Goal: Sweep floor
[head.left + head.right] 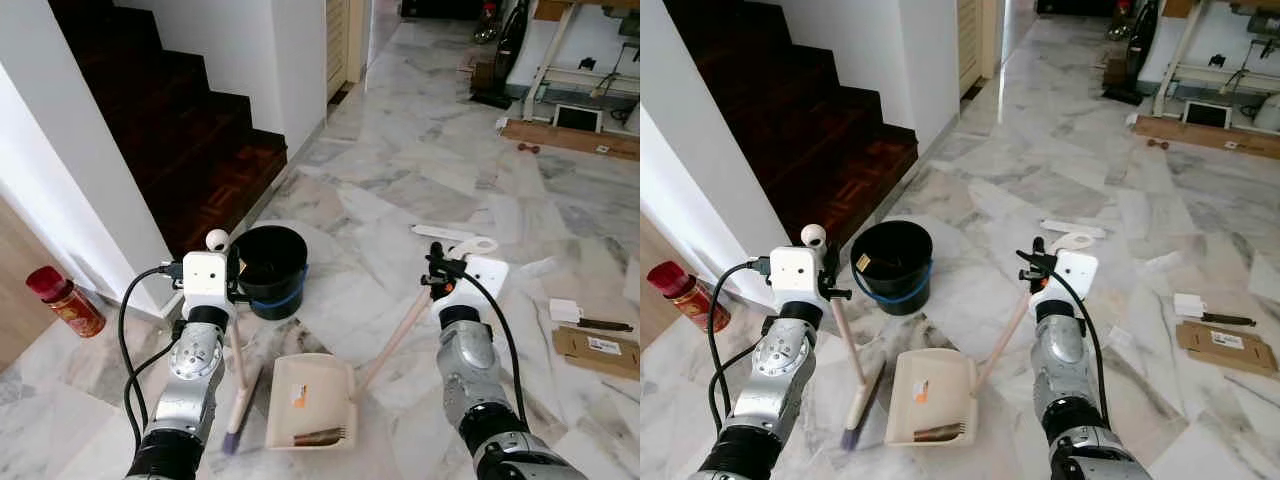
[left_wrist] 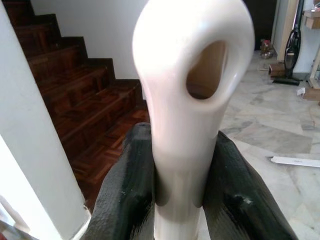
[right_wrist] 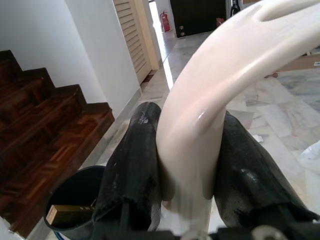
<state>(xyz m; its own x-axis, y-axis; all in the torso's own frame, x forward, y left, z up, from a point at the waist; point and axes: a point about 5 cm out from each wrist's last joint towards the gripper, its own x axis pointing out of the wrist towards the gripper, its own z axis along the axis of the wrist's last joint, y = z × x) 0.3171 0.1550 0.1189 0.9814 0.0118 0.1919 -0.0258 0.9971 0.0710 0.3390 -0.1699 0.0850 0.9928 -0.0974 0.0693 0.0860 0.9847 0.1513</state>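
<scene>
a: marble floor point(image 1: 420, 170), glossy and slick. the dustpan point(image 1: 311, 400) sits flat on it between the arms, something brown and comb-like lying near its front lip. the right gripper point(image 3: 182, 165) has both black fingers point(image 3: 132, 160) clamped on the cream dustpan handle point(image 1: 395, 335), just under its loop.

b: and the broom point(image 1: 855, 385)?

a: the left gripper point(image 2: 180, 175) is closed around its pale handle below the hanging hole; the bristles point(image 1: 237, 415) touch the floor just left of the pan.

b: what worries you?

a: a few things, all guesses. the pan's long handle leans, so a small wrist twist could lift the lip and let debris slide under it. on tile this smooth the pan may also skate away when bristles push against it.

b: the bucket?

a: the black bucket point(image 1: 268, 268) stands just behind the broom, near the dark wooden stairs point(image 1: 190, 120). a wide backswing could knock it. the red canister point(image 1: 65, 300) by the wall is well apart.
</scene>
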